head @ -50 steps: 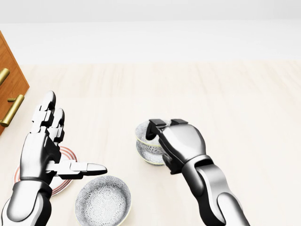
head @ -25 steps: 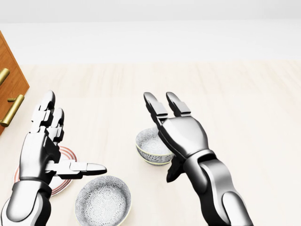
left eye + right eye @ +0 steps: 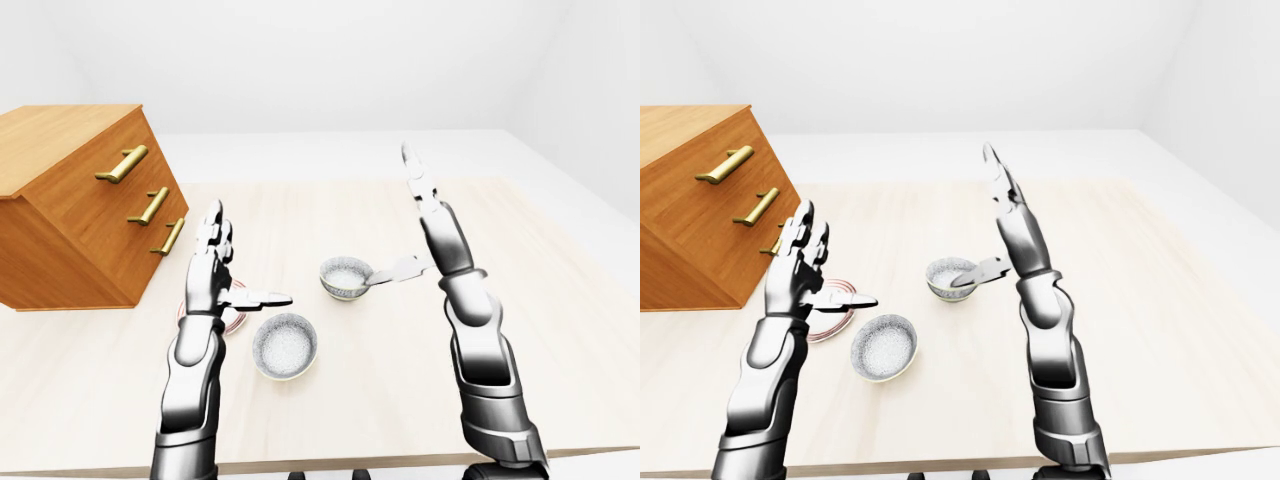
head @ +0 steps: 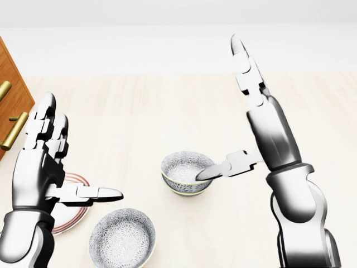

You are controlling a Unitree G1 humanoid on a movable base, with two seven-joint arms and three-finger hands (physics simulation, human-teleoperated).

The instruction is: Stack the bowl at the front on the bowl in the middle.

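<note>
Near the head view's centre a small patterned bowl (image 4: 184, 167) sits nested in a second bowl whose rim (image 4: 188, 191) shows just beneath it. My right hand (image 4: 226, 111) is open and raised to the right of this pair. Its fingers (image 4: 248, 72) point up and its thumb tip hangs over the upper bowl's right rim, holding nothing. A wider speckled bowl (image 4: 122, 237) rests alone at the bottom of the view. My left hand (image 4: 81, 151) is open at the left, thumb stretched towards the right above that bowl, empty.
A red-rimmed plate (image 4: 71, 215) lies under my left hand. A wooden chest of drawers (image 3: 80, 200) with brass handles stands at the table's left. The table's near edge (image 3: 330, 462) runs along the bottom of the left-eye view.
My right hand, shut round the upper bowl a second ago, has opened, let it go and lifted up and to the right. My left hand has drifted slightly left.
</note>
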